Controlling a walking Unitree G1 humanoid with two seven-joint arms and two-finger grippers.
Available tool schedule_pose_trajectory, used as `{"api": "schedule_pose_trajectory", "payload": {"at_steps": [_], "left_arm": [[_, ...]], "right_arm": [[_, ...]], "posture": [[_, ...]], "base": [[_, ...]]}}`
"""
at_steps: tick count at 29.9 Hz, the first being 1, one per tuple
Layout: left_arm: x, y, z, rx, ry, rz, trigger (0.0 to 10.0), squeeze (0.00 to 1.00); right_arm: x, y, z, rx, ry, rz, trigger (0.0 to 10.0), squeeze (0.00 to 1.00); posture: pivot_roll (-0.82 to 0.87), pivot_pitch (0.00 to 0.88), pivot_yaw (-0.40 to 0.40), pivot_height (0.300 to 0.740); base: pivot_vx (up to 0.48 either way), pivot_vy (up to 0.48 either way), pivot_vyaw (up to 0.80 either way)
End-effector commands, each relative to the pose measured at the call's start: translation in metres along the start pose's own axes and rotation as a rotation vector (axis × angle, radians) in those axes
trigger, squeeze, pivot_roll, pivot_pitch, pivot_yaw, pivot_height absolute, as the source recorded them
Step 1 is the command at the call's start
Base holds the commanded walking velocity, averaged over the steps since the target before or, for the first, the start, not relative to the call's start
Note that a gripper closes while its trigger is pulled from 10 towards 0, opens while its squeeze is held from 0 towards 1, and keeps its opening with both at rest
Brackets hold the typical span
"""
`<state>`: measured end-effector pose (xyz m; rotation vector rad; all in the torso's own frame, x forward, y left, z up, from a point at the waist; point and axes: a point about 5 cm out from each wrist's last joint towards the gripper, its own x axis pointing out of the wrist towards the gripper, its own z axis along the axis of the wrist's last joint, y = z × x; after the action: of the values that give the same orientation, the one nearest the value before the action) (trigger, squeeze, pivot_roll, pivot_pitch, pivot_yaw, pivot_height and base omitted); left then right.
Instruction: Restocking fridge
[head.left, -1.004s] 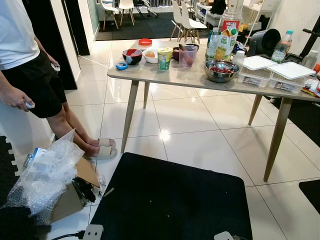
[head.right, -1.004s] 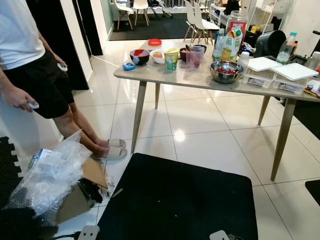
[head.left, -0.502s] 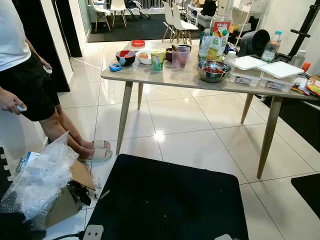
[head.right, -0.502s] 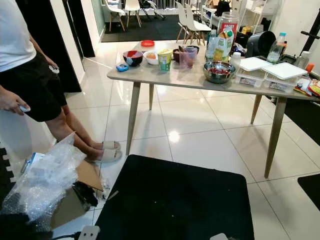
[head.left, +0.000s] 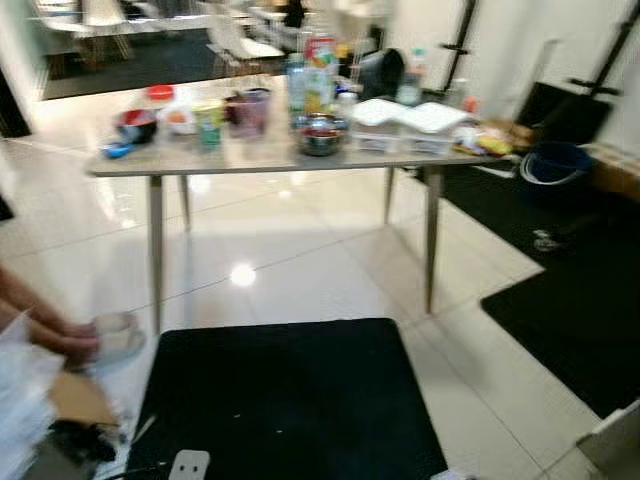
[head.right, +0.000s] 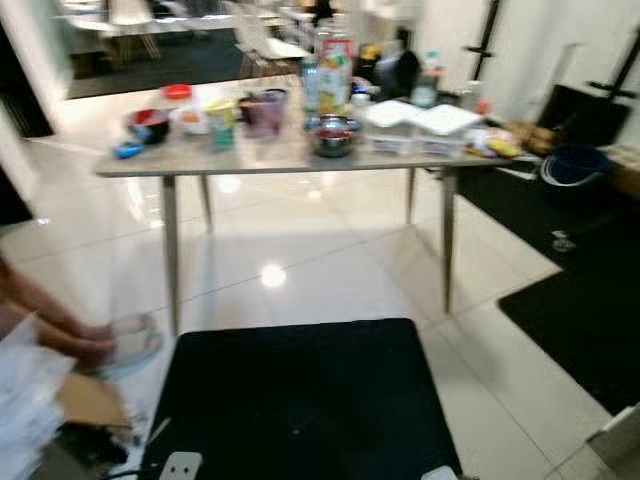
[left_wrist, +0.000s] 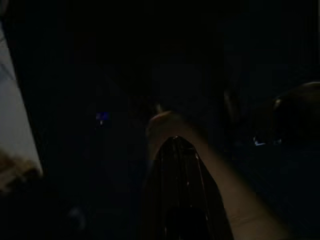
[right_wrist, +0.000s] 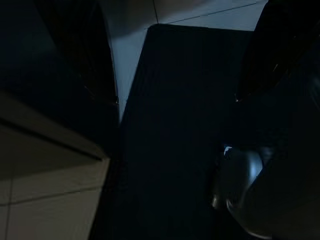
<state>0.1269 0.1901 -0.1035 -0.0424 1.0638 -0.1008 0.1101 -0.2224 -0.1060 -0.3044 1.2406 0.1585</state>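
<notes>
Wooden table (head.left: 260, 160) of groceries stands at twelve o'clock, well apart; right gripper (right_wrist: 175, 65) hangs parted over the black mat (head.left: 285, 400); left gripper's grip: cannot tell.

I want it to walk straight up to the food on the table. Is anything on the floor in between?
Only the black mat lies flat on the floor before the table; past it are bare tiles. Nothing upright blocks the way to the steel bowl and bottles.

Room view, motion-blurred. Glossy white tiled floor (head.left: 300, 250) carrying a bright ceiling-light reflection (head.left: 241, 274); a black mat (head.left: 285, 400) in the foreground and a second dark mat (head.left: 570, 310) to the right. A slim-legged table (head.left: 150, 165) stands centrally (top crowded), with white chairs (head.left: 235, 40) beyond.
</notes>
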Motion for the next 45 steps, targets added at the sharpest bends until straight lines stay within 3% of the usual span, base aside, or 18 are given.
{"api": "schedule_pose_trajectory", "payload": {"at_steps": [1, 33, 45], "left_arm": [[-0.002, -0.0003, -0.0109, -0.009, 0.036, 0.002, 10.0, 0.0], [-0.0033, 0.0013, -0.0147, -0.014, 0.054, -0.007, 10.0, 0.0], [-0.0033, 0.0006, -0.0154, -0.006, 0.06, -0.012, 10.0, 0.0]], "right_arm": [[0.0007, 0.0018, 0.0057, -0.004, -0.02, 0.004, 10.0, 0.0], [0.0011, 0.0063, 0.0043, -0.003, -0.016, 0.016, 10.0, 0.0], [0.0011, 0.0064, 0.0044, -0.003, -0.016, 0.018, 10.0, 0.0]], "posture": [[-0.05, 0.0, -0.01, 0.74], [-0.05, 0.0, -0.006, 0.74], [-0.05, 0.0, -0.008, 0.74]], "base": [[0.0, 0.0, 0.0], [0.0, 0.0, 0.0], [0.259, 0.0, 0.0]]}}
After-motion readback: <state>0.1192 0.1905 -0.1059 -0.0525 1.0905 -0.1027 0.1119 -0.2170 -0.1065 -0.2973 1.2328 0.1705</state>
